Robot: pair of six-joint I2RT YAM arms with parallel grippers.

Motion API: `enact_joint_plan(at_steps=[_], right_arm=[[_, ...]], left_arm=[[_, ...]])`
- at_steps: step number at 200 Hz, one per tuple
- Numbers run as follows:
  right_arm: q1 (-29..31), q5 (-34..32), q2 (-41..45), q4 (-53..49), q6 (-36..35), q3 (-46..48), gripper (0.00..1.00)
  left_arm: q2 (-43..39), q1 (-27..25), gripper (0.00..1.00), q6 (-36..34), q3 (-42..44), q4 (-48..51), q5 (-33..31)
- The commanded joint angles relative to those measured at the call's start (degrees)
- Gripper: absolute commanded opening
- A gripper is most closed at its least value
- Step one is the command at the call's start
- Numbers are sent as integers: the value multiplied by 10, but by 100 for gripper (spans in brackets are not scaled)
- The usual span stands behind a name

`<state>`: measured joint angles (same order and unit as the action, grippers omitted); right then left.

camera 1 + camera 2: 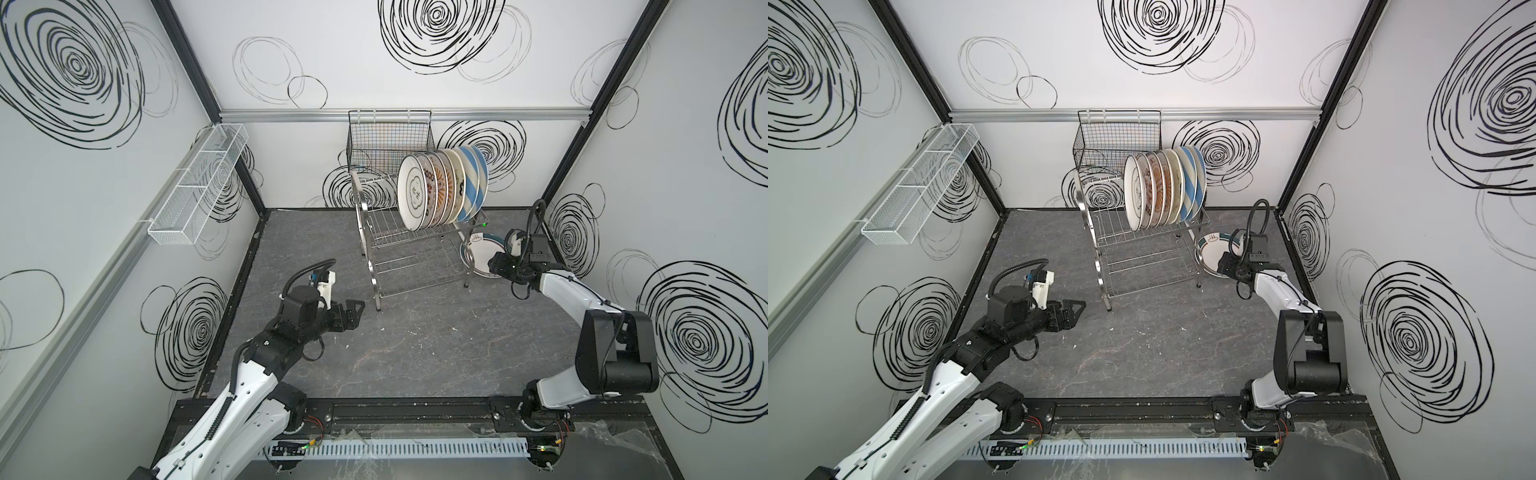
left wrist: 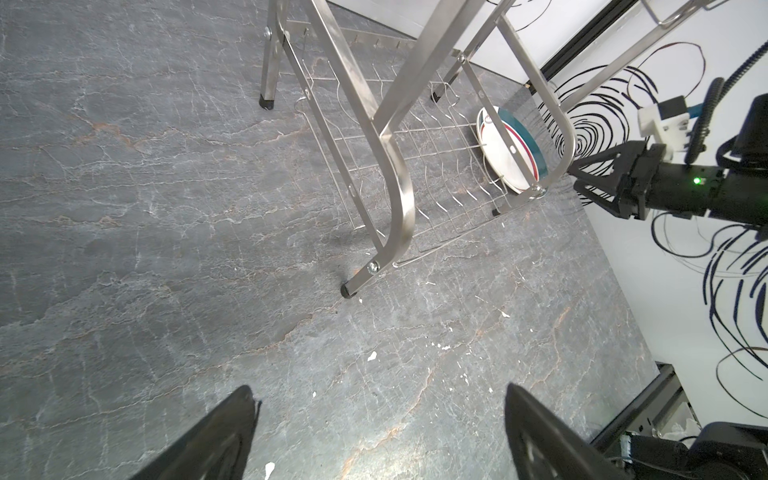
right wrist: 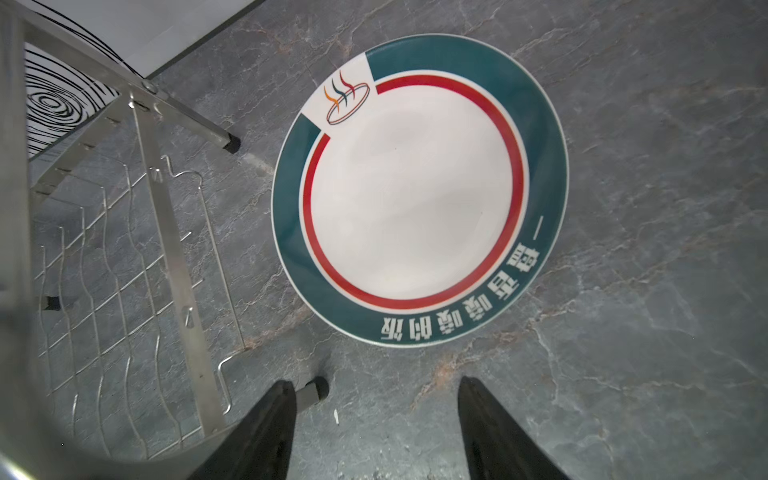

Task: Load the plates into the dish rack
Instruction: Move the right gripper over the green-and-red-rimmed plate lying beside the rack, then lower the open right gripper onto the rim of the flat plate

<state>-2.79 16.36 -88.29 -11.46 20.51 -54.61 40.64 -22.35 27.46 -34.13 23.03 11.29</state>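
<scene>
Right tool [image 3: 376,382]: well open, empty, low over the bench [image 1: 415,353], just short of the teal-rimmed plate [image 3: 415,195]. This plate lies flat, right of centre in both top views, beside the dish rack [image 2: 402,195]. The other plates [image 1: 440,187] stand in the upper tier. Recommended: take the near rim with one finger under the lip, and clear the rack leg before tilting upright. Left tool [image 2: 380,388]: open, empty.

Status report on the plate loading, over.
Left end effector open, empty. Right end effector open, near teal-rimmed plate lying flat beside dish rack. Other plates racked upright. Rack foot close to right end effector.
</scene>
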Motion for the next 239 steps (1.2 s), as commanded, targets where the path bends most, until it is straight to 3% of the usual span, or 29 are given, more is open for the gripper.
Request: enact_joint_plan(at_steps=[1,178,239], right_arm=[[-4,5,-25,-10,-14,-18,68],[-8,25,-114,14,-9,-31,73],[-8,-10,-37,-38,-14,-35,75]], left_arm=[[-7,-3,96,1,6,-19,-3],[-9,-25,96,7,5,-15,-20],[-11,-27,96,8,4,-10,-29]])
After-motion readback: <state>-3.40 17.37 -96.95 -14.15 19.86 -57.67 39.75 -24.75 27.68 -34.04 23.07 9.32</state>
